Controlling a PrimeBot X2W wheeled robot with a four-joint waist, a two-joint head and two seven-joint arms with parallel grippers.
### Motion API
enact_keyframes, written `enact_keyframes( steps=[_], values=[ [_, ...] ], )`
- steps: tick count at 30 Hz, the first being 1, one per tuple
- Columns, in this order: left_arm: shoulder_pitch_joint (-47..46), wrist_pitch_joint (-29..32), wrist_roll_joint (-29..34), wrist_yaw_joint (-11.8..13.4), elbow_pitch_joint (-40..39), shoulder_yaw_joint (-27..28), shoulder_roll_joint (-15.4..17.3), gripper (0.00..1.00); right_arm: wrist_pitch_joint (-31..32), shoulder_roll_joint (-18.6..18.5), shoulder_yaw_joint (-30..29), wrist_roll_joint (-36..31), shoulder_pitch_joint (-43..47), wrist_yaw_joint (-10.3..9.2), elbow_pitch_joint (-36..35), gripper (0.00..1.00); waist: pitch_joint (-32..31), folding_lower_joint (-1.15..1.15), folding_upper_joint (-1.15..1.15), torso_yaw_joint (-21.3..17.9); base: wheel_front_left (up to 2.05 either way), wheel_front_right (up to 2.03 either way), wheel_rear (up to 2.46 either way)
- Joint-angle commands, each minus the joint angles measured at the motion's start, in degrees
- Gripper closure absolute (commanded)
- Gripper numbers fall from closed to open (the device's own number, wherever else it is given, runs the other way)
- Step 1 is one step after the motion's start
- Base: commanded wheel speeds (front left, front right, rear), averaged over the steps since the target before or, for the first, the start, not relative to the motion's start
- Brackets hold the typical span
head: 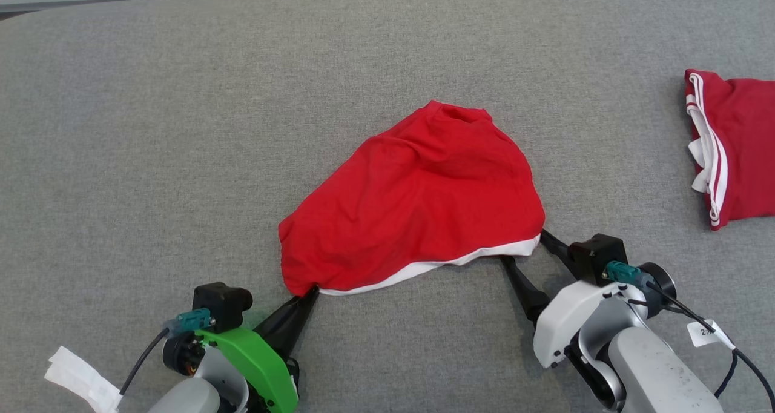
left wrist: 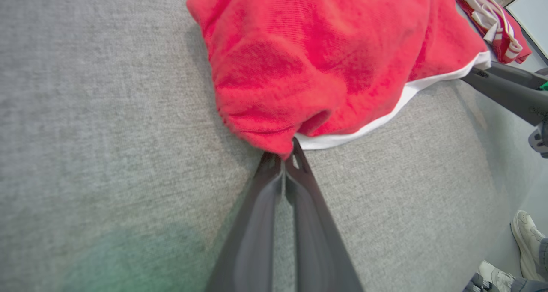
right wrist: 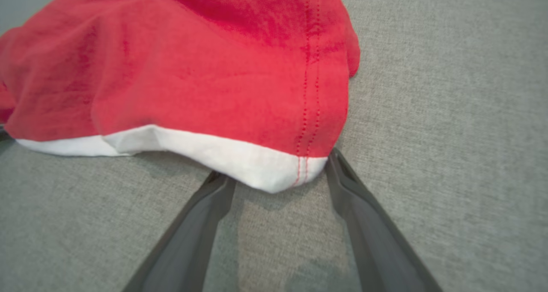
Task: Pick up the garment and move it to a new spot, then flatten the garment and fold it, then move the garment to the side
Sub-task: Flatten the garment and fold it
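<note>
A red garment (head: pixel 418 195) with a white hem lies bunched in the middle of the grey fabric surface. My left gripper (head: pixel 310 292) is shut on the garment's near left corner; in the left wrist view its fingertips (left wrist: pixel 286 155) pinch the red cloth (left wrist: pixel 325 56). At the near right corner my right gripper (head: pixel 525 246) stands open, one finger on each side of the white hem corner (right wrist: pixel 274 172), which lies between the fingertips (right wrist: pixel 336 161) in the right wrist view. The garment (right wrist: pixel 205 69) rises in a mound behind them.
A second red garment with white stripes (head: pixel 729 146) lies folded at the right edge of the grey surface (head: pixel 181 128). A person's pale shoes (left wrist: pixel 528 236) stand on the floor beside the surface in the left wrist view.
</note>
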Motion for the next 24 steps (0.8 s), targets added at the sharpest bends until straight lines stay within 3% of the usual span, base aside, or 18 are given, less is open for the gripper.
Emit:
enact_keyframes(
  steps=[1,7,9,10,11,13,15,24],
  values=[
    [-0.75,-0.33,0.01,-0.17,0.44,-0.18,0.44,1.0,0.11,-0.1,0.09,0.66,0.77,-0.03,-0.31,0.0,-0.09,0.0,0.0,-0.18,0.0,0.0,0.0],
    [-1.26,-0.96,-0.38,-0.17,0.81,-0.9,0.67,1.0,0.22,-0.13,-0.21,0.77,1.39,-0.03,-0.75,0.0,-0.44,0.0,0.0,-0.31,0.0,0.0,0.0],
    [-1.37,-1.07,-0.53,-0.17,0.93,-1.14,0.77,1.0,0.17,0.0,0.0,0.89,1.25,-0.03,-0.62,0.14,-0.56,0.0,0.0,-0.27,0.0,0.0,0.0],
    [-1.42,-1.11,-0.69,-0.17,1.0,-1.26,0.8,1.0,0.15,0.05,0.09,0.96,1.03,-0.03,-0.48,0.25,-0.62,0.0,0.0,-0.24,0.0,0.0,0.0],
    [-1.5,-1.12,-0.82,-0.17,1.05,-1.39,0.86,1.0,0.0,0.04,0.29,1.02,0.7,-0.03,-0.36,0.51,-0.67,0.0,0.0,-0.19,0.0,0.0,0.0],
    [-1.63,-1.17,-1.06,-0.17,1.09,-1.64,0.89,1.0,-0.35,0.0,0.53,1.28,0.03,-0.03,0.09,0.69,-0.78,0.0,0.0,-0.08,0.0,0.0,0.0],
    [-1.72,-1.27,-1.28,-0.17,1.16,-1.85,0.94,1.0,-0.99,-0.04,1.21,1.69,-0.57,-0.03,0.44,1.0,-0.92,0.0,0.0,0.04,0.0,0.0,0.0],
    [-0.12,-2.58,-2.83,-0.12,-3.38,-1.16,3.1,1.0,-3.31,-2.1,1.89,5.55,0.0,-0.03,-1.3,1.0,-1.78,0.0,0.0,0.24,0.0,0.0,0.0]
  ],
)
